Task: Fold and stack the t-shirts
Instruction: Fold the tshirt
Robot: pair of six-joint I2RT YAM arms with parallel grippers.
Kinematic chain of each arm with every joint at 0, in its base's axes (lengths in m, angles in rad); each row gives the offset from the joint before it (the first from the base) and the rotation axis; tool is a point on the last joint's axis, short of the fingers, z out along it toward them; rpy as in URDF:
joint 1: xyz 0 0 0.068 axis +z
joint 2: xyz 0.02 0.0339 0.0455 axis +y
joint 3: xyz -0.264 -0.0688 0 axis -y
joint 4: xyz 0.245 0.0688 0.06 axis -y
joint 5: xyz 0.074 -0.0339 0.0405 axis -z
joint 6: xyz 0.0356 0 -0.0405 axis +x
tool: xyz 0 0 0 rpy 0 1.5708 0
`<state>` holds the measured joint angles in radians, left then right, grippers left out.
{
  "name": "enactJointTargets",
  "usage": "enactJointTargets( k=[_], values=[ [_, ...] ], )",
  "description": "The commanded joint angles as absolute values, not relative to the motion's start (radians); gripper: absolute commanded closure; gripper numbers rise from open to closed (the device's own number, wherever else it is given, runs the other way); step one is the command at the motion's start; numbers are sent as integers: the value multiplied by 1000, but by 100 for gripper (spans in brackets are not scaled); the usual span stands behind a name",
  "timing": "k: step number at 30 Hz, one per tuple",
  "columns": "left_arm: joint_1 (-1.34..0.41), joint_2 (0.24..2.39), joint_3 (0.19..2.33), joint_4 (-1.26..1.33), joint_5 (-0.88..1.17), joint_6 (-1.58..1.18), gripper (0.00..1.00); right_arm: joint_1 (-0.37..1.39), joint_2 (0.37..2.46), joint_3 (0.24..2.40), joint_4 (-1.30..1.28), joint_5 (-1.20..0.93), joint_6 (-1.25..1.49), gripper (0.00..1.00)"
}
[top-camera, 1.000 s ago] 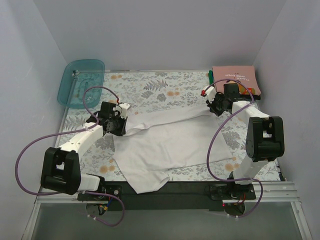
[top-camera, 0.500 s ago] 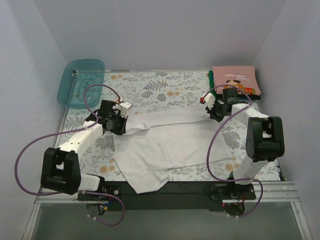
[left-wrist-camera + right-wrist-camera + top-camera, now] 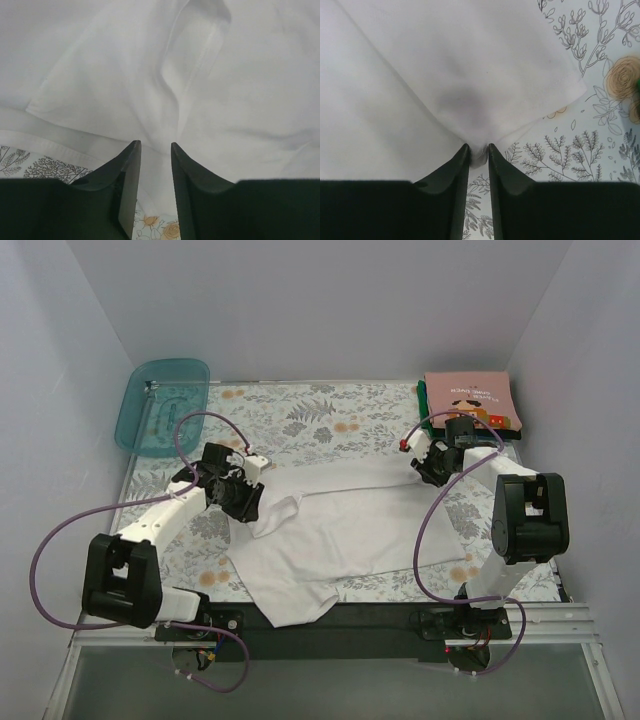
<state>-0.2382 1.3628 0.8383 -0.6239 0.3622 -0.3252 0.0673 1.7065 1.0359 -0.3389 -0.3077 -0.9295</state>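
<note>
- Mid-frame, left jaws are opening above the white t-shirt (image 3: pixel 340 525) and right jaws are just letting go of it.
- Best regrip, then move both together, edge taut, so the fold lands square.

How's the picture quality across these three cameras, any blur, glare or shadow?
Top external: soft even light, sharp, no glare on the white t-shirt. Left wrist: left gripper nearly black, cloth bright but folds readable. Right wrist: grey shadow on cloth above the right gripper; floral tablecloth crisp.
</note>
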Motion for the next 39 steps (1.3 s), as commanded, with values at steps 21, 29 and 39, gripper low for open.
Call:
enactJointTargets(
  k=[21,29,39],
  values=[
    [-425,1732,1126,-437,290,-463,85,153,1865,1376,-558,-353,-696,79],
    [-540,1684,1075,-489,310,-410,83,156,1913,1413,-566,-314,-692,79],
    [-344,1468,1029,-592,249,-471,75,187,1911,1433,-592,-298,-683,73]
  ],
)
